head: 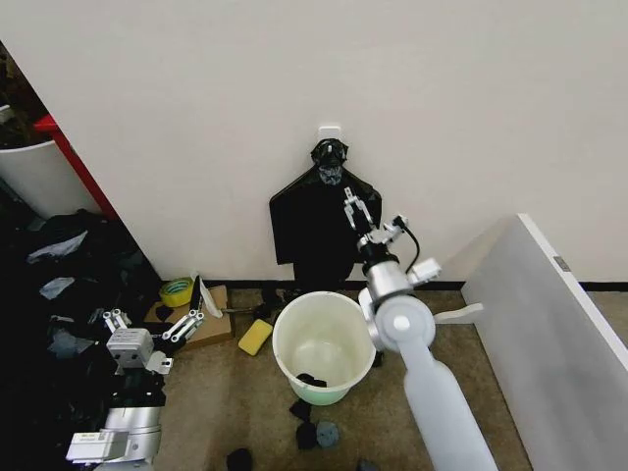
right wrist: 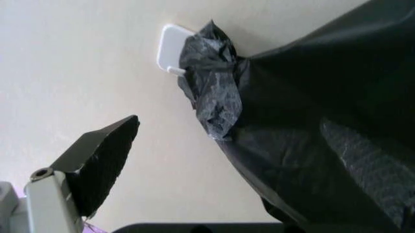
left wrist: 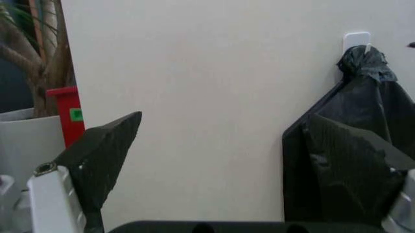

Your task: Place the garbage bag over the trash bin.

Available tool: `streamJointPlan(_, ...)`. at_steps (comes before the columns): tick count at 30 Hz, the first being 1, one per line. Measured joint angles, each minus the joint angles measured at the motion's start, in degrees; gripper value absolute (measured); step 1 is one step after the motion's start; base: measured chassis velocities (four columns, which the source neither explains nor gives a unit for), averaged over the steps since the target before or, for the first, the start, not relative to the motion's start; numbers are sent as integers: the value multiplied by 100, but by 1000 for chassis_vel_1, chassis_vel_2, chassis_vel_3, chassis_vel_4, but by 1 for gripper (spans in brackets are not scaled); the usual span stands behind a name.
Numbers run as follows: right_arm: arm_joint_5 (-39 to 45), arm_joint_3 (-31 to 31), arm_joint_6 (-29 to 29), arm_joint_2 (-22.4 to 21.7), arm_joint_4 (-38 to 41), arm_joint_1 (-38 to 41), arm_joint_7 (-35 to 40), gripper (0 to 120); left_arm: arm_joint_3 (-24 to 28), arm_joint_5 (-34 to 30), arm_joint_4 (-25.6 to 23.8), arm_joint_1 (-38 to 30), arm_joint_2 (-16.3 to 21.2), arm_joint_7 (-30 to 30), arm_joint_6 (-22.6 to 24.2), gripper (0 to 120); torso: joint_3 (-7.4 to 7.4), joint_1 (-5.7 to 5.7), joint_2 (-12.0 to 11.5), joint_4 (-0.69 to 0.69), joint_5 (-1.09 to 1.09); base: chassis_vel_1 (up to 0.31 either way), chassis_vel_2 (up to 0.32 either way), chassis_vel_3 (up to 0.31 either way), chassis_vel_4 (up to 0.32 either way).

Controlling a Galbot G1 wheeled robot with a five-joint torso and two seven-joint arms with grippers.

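Observation:
The black garbage bag (head: 316,228) hangs flat against the wall, its knotted top (right wrist: 214,85) caught on a white hook (head: 330,130). My right gripper (head: 355,209) is raised in front of the bag's upper right part, just below the knot, open with nothing between its fingers (right wrist: 104,162). The trash bin (head: 290,345), round and cream-white with a pale green base, stands on the floor below the bag, with a few dark scraps inside. My left gripper (head: 152,321) sits low at the left, open and empty; its view shows the bag (left wrist: 372,73) far off.
A yellow tape roll (head: 177,290), a cardboard piece (head: 208,324) and a yellow sponge (head: 255,337) lie left of the bin. Dark scraps (head: 306,432) litter the floor in front. A white panel (head: 549,334) slants at the right. A white plant pot, a red container and black clutter stand left.

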Motion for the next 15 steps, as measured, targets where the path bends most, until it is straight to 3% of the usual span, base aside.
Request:
streamJointPlan(5,-53,37,-7,211,-360,228,-41,97,13,-1,28,-7,-30,-30,3,100,0,0,0,0,0,0,0,0,0)
streamJointPlan(15,-166,158,105,288,-662,450,-315,65,12,-3,115,-11,-40,-95,4,100,0,0,1,0,1,0,0,0,0)
